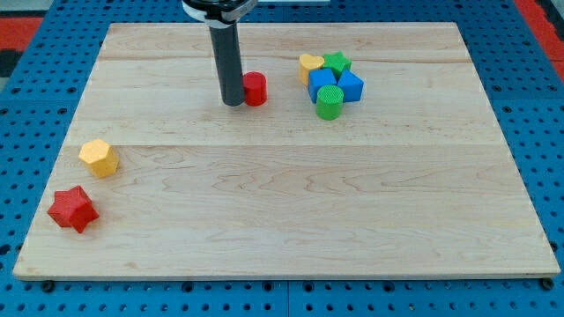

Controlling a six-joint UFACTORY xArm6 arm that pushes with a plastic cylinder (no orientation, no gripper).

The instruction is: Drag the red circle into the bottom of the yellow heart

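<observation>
My tip, the lower end of the straight dark rod, stands on the pale wooden desk in the view's upper middle, pressed against the view's left side of the small red circle block. This end effector has no jaws to open or close and holds nothing; it can only shove. Contact on the left face makes sense, I judge: the yellow heart block lies to the view's right and slightly higher, so a push from here sends the red circle that way. The heart sits at the top left of a tight cluster, touching a green star block, with two blue blocks just below it and a green cylinder block at the cluster's bottom. The heart's bottom edge looks taken up by the left blue block, so the red circle will likely meet that first and may scatter the group. Well apart, near the view's lower left, rest a yellow hexagonal block and a red star block, out of the way.
</observation>
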